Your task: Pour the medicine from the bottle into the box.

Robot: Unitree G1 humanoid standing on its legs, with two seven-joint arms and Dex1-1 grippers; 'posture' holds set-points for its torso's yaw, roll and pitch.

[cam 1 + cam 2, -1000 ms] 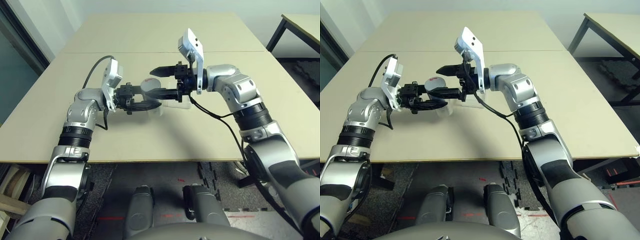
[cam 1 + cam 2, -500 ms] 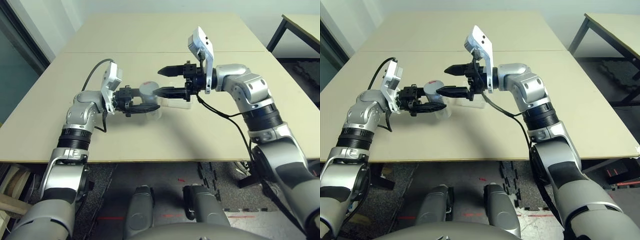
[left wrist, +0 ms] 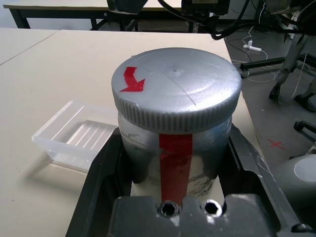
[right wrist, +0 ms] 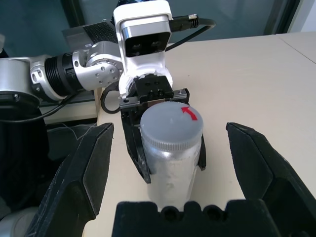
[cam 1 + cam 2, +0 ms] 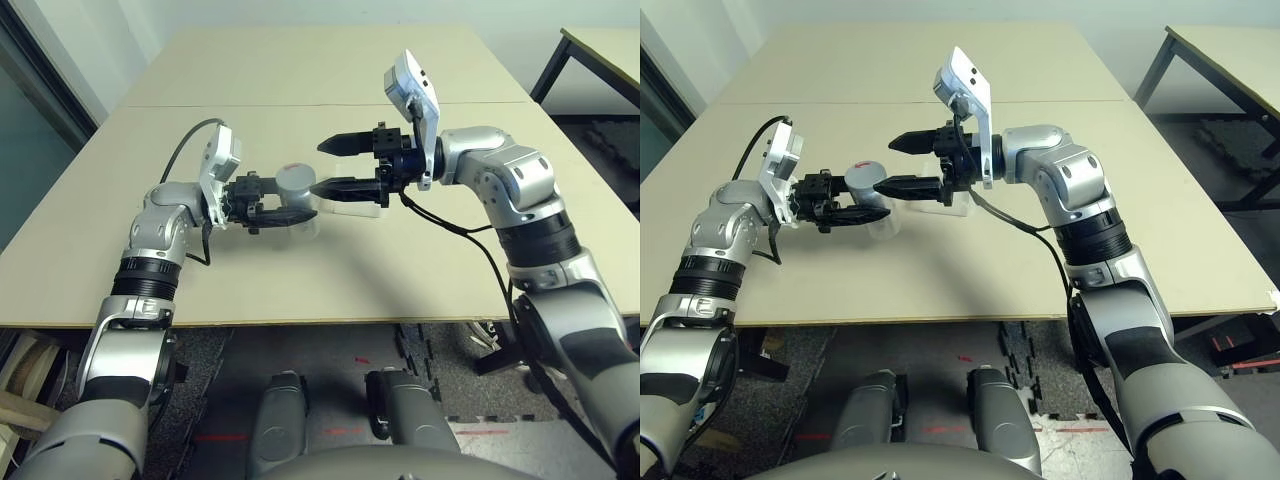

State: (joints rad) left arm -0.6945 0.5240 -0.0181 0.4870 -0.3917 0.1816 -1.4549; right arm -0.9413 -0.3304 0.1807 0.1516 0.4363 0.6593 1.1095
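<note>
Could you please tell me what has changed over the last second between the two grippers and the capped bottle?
The right gripper, fingers open, has drawn back toward the robot's right, off the round grey cap it was straddling a second ago; it took hold of nothing. The left gripper stays shut on the small silvery-grey bottle, cap still on. The shallow clear plastic box rests on the beige table as before.

Pale beige table [image 5: 330,270] in two slabs, seam running left to right at mid-depth. Second table with black legs [image 5: 600,45] at far right. Pale wall behind; dark glazed panel [image 5: 30,150] along left side. Dark floor mats [image 5: 440,370] below near table edge, red marks on them. More tables and loose cables [image 3: 256,44] in left wrist view.
</note>
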